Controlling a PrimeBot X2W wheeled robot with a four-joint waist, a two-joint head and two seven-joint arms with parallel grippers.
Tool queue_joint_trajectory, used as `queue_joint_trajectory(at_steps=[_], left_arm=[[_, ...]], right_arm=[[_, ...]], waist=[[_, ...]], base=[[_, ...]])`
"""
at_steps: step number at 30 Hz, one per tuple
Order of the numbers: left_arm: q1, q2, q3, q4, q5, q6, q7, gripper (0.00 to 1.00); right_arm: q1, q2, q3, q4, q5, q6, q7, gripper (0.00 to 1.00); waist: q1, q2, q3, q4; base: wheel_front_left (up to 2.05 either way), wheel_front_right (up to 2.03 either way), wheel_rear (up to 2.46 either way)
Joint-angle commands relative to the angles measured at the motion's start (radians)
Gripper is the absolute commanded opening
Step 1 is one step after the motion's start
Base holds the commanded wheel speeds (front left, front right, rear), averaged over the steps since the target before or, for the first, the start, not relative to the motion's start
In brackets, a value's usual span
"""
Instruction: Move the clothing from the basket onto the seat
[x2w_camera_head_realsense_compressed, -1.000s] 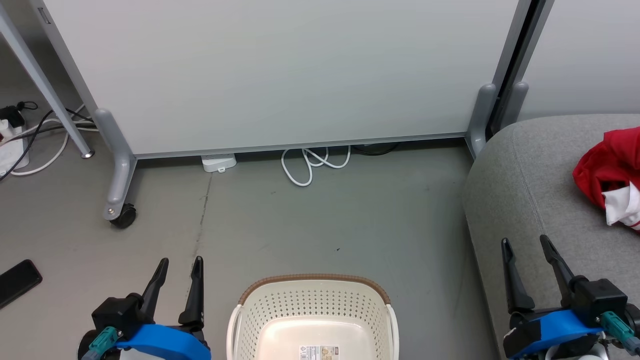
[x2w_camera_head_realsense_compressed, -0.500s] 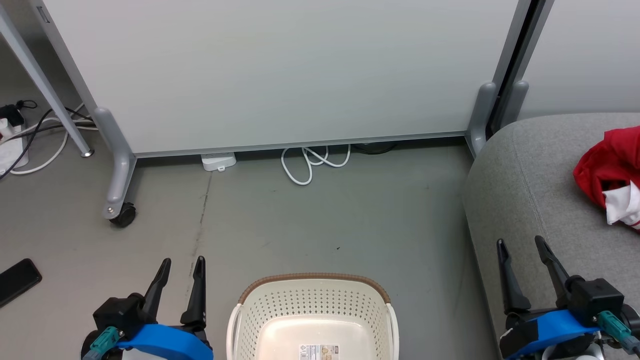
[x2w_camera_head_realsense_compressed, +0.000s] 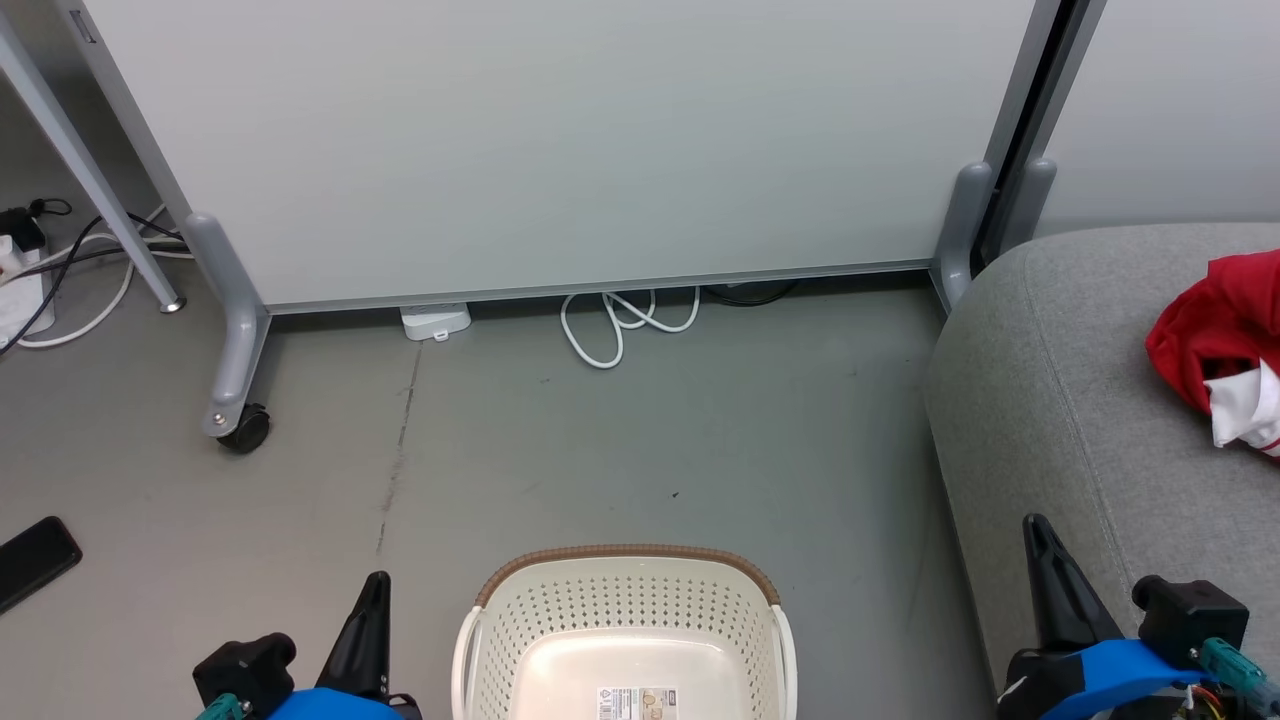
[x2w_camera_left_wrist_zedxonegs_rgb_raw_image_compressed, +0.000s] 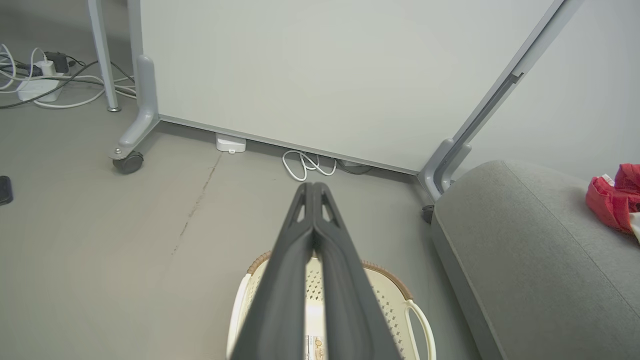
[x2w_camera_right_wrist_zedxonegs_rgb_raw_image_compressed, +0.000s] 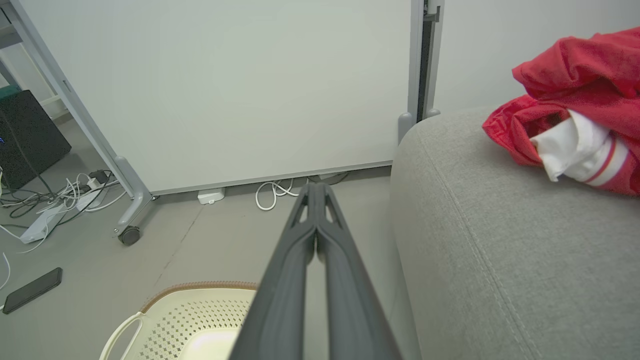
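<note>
The cream-white basket stands on the floor at the bottom centre, with nothing in it but the small label on its bottom. The red clothing with white trim lies bunched on the grey seat at the right edge, and looks larger in the right wrist view. My left gripper is low beside the basket's left side, shut and holding nothing, fingers pressed together. My right gripper is over the seat's near edge, also shut and holding nothing.
A pale partition panel on a castor blocks the far side. White cable loops at its base, with more cords at the far left. A black phone lies on the floor at left.
Both grippers have gone from open to shut and dropped back toward the bottom of the head view. Basket and clothing have not moved.
</note>
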Motion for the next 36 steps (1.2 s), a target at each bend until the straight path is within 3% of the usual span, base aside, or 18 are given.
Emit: queue_joint_trajectory(at_steps=[1,36], left_arm=[[-0.024,0.004,0.013,-0.022,-0.026,0.000,0.007,0.00],[-0.051,-0.042,0.143,-0.108,-0.473,-0.001,0.149,0.00]], right_arm=[[-0.021,-0.003,-0.005,-0.015,0.035,0.000,0.006,0.00],[-0.046,-0.006,-0.011,-0.037,0.631,0.000,0.124,0.00]], waist=[[0.0000,0.0000,0.000,-0.001],[-0.0001,0.0000,-0.003,-0.021]], base=[[0.00,0.00,0.00],[0.00,0.00,0.00]])
